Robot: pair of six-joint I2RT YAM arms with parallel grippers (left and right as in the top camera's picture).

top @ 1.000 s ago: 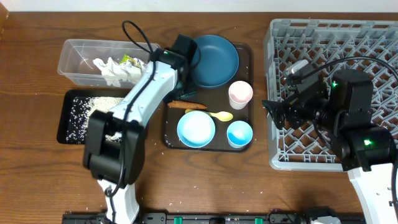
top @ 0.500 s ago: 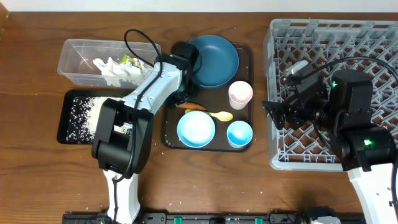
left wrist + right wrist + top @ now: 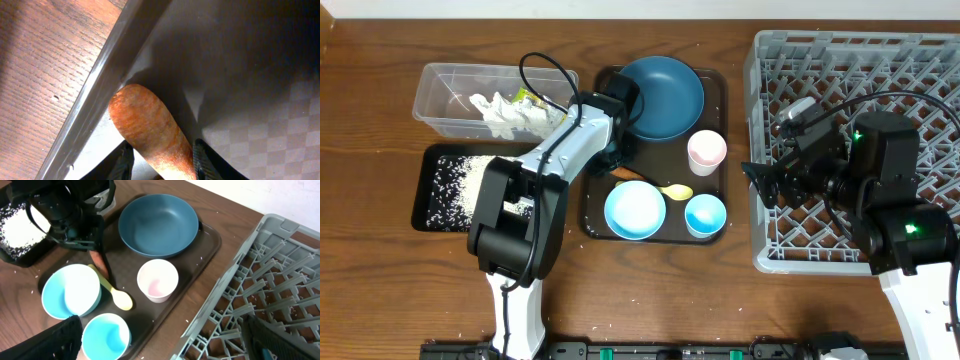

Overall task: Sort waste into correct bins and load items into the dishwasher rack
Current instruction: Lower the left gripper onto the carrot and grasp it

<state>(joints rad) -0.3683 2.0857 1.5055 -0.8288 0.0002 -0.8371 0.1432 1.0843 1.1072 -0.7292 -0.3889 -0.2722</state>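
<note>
The small orange carrot (image 3: 150, 130) lies on the dark brown serving tray (image 3: 595, 215), near its left rim (image 3: 100, 80). My left gripper (image 3: 162, 162) is open, with one finger on each side of the carrot. A thin gap shows at the left finger. In the overhead view the left gripper (image 3: 618, 165) covers most of the carrot. The carrot also shows in the right wrist view (image 3: 101, 262). My right gripper (image 3: 760, 185) is open and empty at the left edge of the grey rack (image 3: 920, 60).
The tray holds the blue plate (image 3: 665, 95), pinkish cup (image 3: 707, 150), white-and-light-blue bowl (image 3: 635, 208), small blue bowl (image 3: 705, 215) and yellow spoon (image 3: 672, 187). The clear tub (image 3: 440, 95) holds tissues (image 3: 500, 112) and a wrapper (image 3: 528, 97). The black tray (image 3: 425, 195) holds rice (image 3: 460, 180).
My left gripper has come down over the carrot and now hides most of it from overhead. The right arm has not moved.
</note>
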